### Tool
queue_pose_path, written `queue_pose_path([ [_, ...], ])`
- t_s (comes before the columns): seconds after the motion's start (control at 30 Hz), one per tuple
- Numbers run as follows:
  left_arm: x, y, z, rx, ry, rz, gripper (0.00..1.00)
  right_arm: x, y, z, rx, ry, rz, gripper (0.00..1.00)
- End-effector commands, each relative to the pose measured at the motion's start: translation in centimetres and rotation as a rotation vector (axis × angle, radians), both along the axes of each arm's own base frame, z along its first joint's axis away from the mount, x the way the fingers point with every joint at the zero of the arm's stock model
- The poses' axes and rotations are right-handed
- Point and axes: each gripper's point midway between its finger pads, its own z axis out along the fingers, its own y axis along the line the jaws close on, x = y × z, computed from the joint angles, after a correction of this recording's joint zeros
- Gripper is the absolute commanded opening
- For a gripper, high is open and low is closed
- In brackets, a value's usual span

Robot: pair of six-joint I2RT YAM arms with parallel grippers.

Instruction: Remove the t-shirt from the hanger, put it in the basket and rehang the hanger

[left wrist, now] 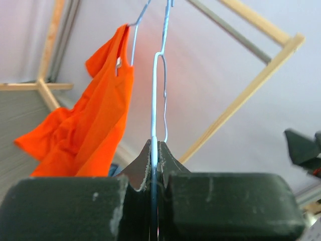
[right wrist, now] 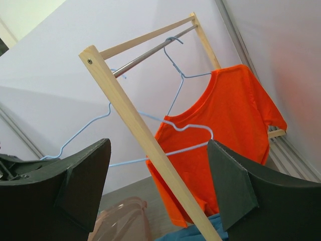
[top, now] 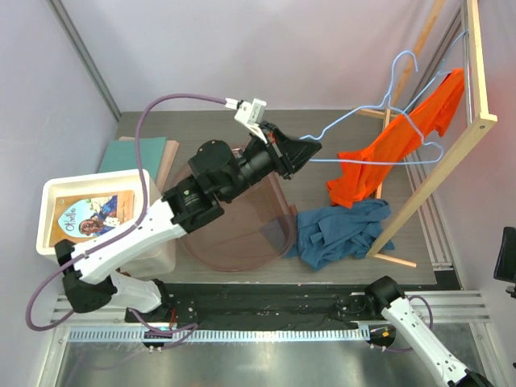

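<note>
An orange t-shirt (top: 395,145) hangs by its collar from a wire hanger hooked on the rack's rod (right wrist: 150,52). It also shows in the left wrist view (left wrist: 95,115) and the right wrist view (right wrist: 225,120). My left gripper (top: 313,147) is shut on one end of a second, light blue wire hanger (top: 347,118), with the wire pinched between its fingertips (left wrist: 155,146). That hanger's far end (right wrist: 200,129) lies across the front of the shirt. My right gripper (right wrist: 159,150) stands open and empty, beside the rack post, looking up at the shirt.
A wooden clothes rack (top: 476,89) stands at the right. A blue garment (top: 343,230) lies crumpled at its foot. A clear pink basket (top: 242,230) sits under my left arm. At the left are a white bin (top: 48,193) holding a book and flat boards (top: 137,153).
</note>
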Motion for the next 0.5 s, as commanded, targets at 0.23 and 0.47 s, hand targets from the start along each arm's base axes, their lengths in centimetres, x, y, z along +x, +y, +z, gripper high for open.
queue_pose_path([
  [0.23, 0.8, -4.2, 6.7, -0.398, 0.085, -0.312, 0.00, -0.7, -0.1, 0.5, -0.025, -0.044, 0.001, 0.83],
  [0.47, 0.6, -4.5, 6.9, -0.442, 0.099, -0.344, 0.00, -0.6, 0.1, 0.6, -0.038, -0.044, 0.010, 0.83],
])
